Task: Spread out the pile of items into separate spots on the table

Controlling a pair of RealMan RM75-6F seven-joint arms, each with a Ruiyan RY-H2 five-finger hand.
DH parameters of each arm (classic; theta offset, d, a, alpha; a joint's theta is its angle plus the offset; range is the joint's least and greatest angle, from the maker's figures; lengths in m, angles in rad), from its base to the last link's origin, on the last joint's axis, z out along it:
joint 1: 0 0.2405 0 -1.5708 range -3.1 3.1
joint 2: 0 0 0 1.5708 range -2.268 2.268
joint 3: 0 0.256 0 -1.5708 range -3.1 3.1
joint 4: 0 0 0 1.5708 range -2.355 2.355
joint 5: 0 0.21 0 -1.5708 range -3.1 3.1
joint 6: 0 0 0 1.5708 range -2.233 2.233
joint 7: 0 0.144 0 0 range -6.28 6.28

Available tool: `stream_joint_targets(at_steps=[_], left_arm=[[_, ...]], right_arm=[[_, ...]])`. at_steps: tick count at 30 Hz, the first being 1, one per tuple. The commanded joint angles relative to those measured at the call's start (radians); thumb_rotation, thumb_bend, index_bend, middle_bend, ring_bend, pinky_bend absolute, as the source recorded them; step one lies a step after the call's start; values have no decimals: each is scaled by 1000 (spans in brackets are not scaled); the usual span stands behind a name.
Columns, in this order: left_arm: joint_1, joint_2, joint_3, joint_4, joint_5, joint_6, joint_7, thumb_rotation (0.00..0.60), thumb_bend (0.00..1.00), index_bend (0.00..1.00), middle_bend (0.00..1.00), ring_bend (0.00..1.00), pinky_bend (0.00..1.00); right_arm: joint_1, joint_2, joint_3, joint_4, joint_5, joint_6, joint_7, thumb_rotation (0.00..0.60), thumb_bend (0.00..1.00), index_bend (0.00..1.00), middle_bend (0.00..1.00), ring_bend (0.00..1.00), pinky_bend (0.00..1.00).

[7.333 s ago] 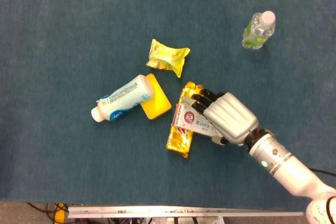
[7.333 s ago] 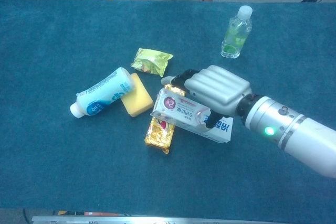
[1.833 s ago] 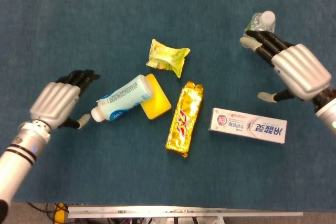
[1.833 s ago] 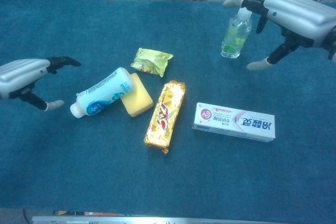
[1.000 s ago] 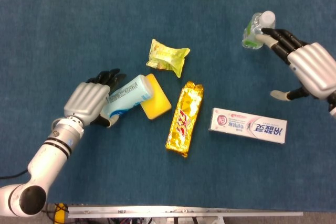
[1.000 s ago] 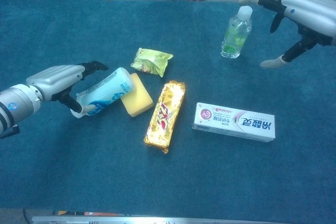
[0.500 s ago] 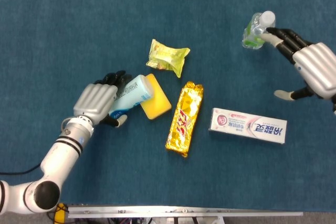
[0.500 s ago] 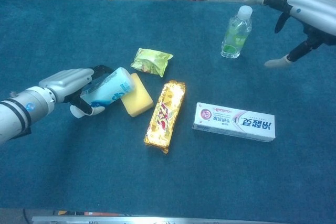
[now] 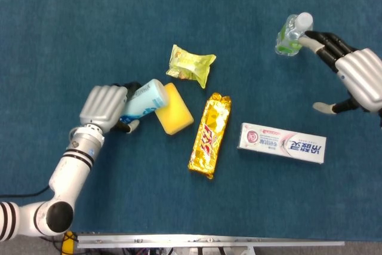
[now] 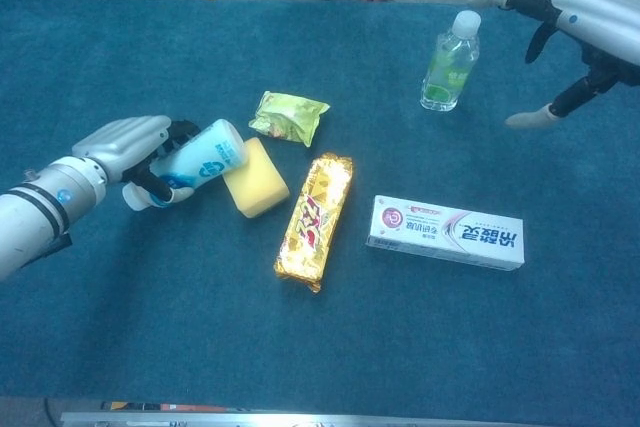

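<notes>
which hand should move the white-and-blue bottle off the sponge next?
Left. The left hand already grips the white-and-blue bottle, which lies against the yellow sponge. The right hand is open, far across the table by the water bottle.

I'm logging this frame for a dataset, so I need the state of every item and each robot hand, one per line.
White and blue bottle: gripped by the left robot hand, tilted.
Yellow sponge: flat, touching the bottle.
Green snack bag: flat, alone.
Gold bar: flat, alone.
Toothpaste box: flat, alone.
Water bottle: upright, capped.
Right robot hand: open, beside the water bottle.
</notes>
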Motion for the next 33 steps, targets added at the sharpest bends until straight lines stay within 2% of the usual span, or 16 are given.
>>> stream_joint_targets(at_steps=[1, 12, 21, 33], left_arm=[[-8, 14, 0, 14, 21, -15, -1, 600, 294, 488, 494, 439, 663], [-67, 35, -31, 92, 96, -109, -37, 600, 294, 482, 489, 435, 680], [-128, -9, -64, 191, 99, -177, -53, 600, 293, 471, 479, 421, 676], [-178, -45, -55, 293, 69, -208, 7, 600, 293, 452, 442, 386, 629]], right_arm=[[-1, -1, 1, 0, 1, 0, 1, 600, 68, 0, 82, 77, 370], [-6, -5, 2, -2, 9, -2, -5, 600, 68, 0, 82, 77, 370], [-16, 0, 0, -9, 10, 4, -13, 600, 68, 0, 83, 77, 370], [-34, 13, -4, -13, 9, 16, -11, 600, 68, 0, 83, 77, 370]])
